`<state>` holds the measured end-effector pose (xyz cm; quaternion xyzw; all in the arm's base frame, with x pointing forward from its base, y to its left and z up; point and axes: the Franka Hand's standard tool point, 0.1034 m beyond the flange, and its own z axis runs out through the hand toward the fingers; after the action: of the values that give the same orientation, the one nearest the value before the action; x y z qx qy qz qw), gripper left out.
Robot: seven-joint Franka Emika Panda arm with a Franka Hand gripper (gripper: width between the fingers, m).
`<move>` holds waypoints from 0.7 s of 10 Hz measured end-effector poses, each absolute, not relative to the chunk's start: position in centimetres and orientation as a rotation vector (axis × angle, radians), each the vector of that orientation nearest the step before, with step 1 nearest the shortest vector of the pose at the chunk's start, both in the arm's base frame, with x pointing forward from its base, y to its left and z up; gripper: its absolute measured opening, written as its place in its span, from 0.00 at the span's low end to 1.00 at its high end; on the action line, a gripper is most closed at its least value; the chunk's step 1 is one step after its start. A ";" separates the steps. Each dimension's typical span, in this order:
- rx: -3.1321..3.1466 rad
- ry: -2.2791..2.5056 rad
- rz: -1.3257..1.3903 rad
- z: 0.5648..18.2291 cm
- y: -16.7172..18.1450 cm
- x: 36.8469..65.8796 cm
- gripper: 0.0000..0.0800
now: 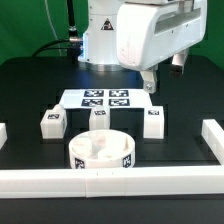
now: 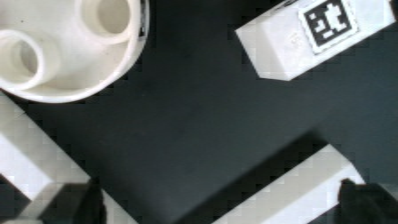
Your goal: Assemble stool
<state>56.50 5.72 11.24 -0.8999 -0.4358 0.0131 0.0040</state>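
The pincer (image 1: 148,84) hangs spread wide above the black table (image 1: 30,90) with nothing between its jaws. In the wrist view its 2 dark fingertips (image 2: 365,203) stand far apart at the edges of the picture, with table surface and parts of the white rails between them (image 2: 210,206).

Closest to the pincer, just beside it on the exterior view's left and lower down, lies the marker board (image 1: 105,98), flat on the table. Almost as close, below and in front of the pincer, stands the nearest leg (image 1: 153,122), a small white block with a tag; the pincer does not touch it.

Farther off, toward the exterior view's left, stands the middle leg (image 1: 98,118), against the marker board's front edge. Beyond it, lower and to the same side, sits the round seat (image 1: 100,151), open sockets up and a tag on its wall. The wrist view shows the seat (image 2: 63,50) apart from a leg (image 2: 306,38) whose tag faces up; which of the 3 it is I cannot tell.

Farthest among the parts is the last leg (image 1: 50,122). White rails (image 1: 110,182) border the table, well apart from the pincer.
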 end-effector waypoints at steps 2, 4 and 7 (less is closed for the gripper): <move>-2.776 -1.470 0.015 10.5 4.2 57.0 0.81; -2.745 -1.524 0.019 8.7 1.4 57.4 0.81; -2.700 -1.573 0.037 6.3 -1.1 58.2 0.81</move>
<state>58.19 -1.12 6.32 -0.8640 -0.5033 0.0118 0.0084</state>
